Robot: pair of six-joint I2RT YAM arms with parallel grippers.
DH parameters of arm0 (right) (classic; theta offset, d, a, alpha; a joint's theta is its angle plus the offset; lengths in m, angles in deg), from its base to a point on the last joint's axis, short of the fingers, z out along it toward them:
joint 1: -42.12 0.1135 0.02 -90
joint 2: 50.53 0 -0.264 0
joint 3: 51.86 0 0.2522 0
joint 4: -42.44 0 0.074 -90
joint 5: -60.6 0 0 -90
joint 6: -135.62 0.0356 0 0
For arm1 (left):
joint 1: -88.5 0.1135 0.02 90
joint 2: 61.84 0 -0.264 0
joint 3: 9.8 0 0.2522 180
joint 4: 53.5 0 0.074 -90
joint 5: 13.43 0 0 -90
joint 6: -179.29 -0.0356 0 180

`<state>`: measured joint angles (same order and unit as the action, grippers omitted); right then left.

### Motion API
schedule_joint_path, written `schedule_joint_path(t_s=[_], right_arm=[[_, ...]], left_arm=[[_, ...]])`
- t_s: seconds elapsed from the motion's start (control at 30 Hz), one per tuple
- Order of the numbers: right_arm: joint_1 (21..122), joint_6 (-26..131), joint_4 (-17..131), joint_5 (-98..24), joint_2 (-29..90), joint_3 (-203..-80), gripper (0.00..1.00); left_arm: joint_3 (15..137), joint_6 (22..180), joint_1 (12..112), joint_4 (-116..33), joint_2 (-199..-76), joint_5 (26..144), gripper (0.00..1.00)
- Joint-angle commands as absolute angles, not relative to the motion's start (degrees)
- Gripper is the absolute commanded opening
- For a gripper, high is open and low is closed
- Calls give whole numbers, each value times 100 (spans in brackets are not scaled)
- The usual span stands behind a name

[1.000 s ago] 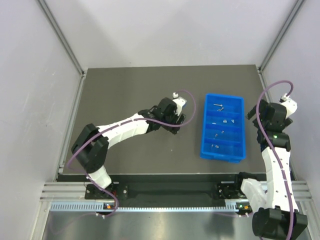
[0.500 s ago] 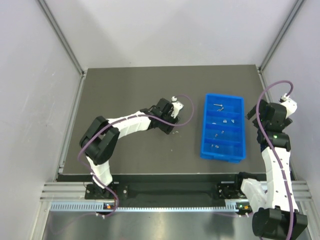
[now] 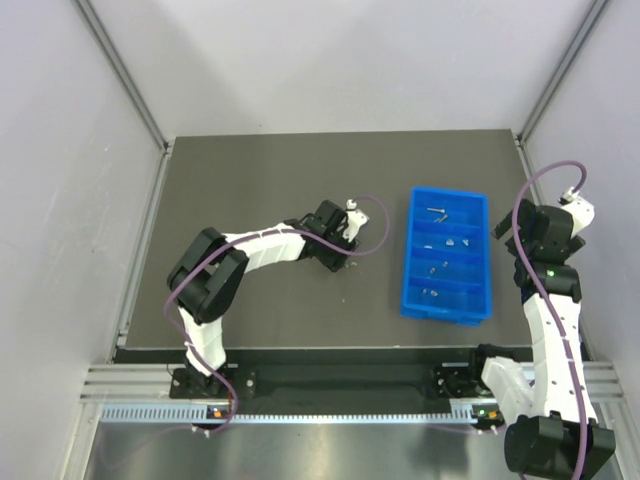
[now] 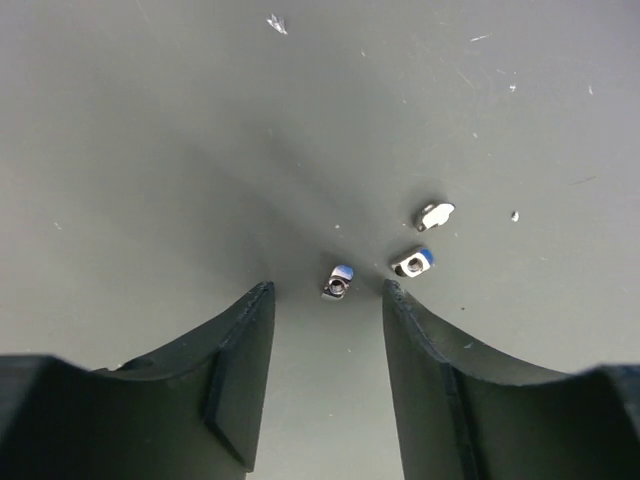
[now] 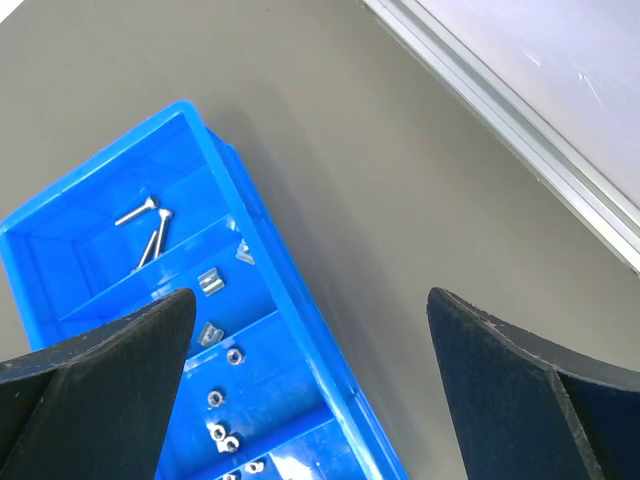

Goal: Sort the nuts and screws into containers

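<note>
- A single nut (image 4: 339, 281) is being framed on the dark bench (image 3: 250, 180), lying just ahead of the gap between the left fingers (image 4: 250, 330), slightly nearer one finger than the other.
- Two more silvery pieces (image 4: 413, 262) are being shown just beside it, off to one side; one looks like another nut, the other is too small to tell.
- The left fingers are being held spread and low over the bench, pinching nothing.
- The blue tray (image 3: 411, 250) is being kept well apart from this cluster, on the bench to its right; long screws (image 5: 148, 225) are lying in its end compartment, with small nuts and similar bits in the compartments nearer the arms.
- The right fingers (image 5: 120, 370) are being held wide apart above the tray's outer edge, gripping nothing.
- The step in hand is judged to be a pick-up of the loose nut.
- The next move is thought to call for a short drop and a centred squeeze on that one nut, with the neighbours not being nudged, before it is carried to a nut compartment.
</note>
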<state>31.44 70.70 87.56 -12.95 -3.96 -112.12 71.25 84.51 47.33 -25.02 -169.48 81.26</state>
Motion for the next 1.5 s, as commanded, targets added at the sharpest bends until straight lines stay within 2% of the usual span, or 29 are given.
schedule_joint_path(t_s=[0.0,0.17,0.3,0.37,0.4,0.47,0.7,0.83,1.0,1.17,1.47], right_arm=[[3131,7005,8653,-1138,-403,-11220,99],[3131,6996,8670,-1112,-377,-11256,100],[3131,7005,8679,-1120,-368,-11291,100],[3131,7005,8679,-1103,-394,-11291,100],[3131,7014,8688,-1068,-438,-11282,100],[3131,7005,8688,-1033,-473,-11282,100],[3131,7031,8670,-997,-526,-11273,100],[3131,7075,8670,-1015,-526,-11273,100],[3131,7216,8626,-1182,-658,-11264,100],[3131,7207,8661,-1234,-737,-11273,100],[3131,7190,8767,-1428,-939,-11229,100]], left_arm=[[7173,8340,4736,-2621,-17100,8150,50],[7226,8358,4736,-2462,-17232,8149,45],[7208,8393,4736,-2366,-17328,8193,32],[7260,8367,4728,-2278,-17408,8176,23],[7322,8375,4728,-2182,-17495,8150,14],[7348,8410,4728,-2129,-17513,8089,4],[7261,8770,4728,-2198,-17075,7728,2],[7568,9832,4649,-2303,-16566,7727,2],[7875,10589,3938,-2998,-16011,7832,2],[8385,10625,3051,-3428,-16353,8386,2],[9352,10388,2364,-3912,-17574,9019,2]])
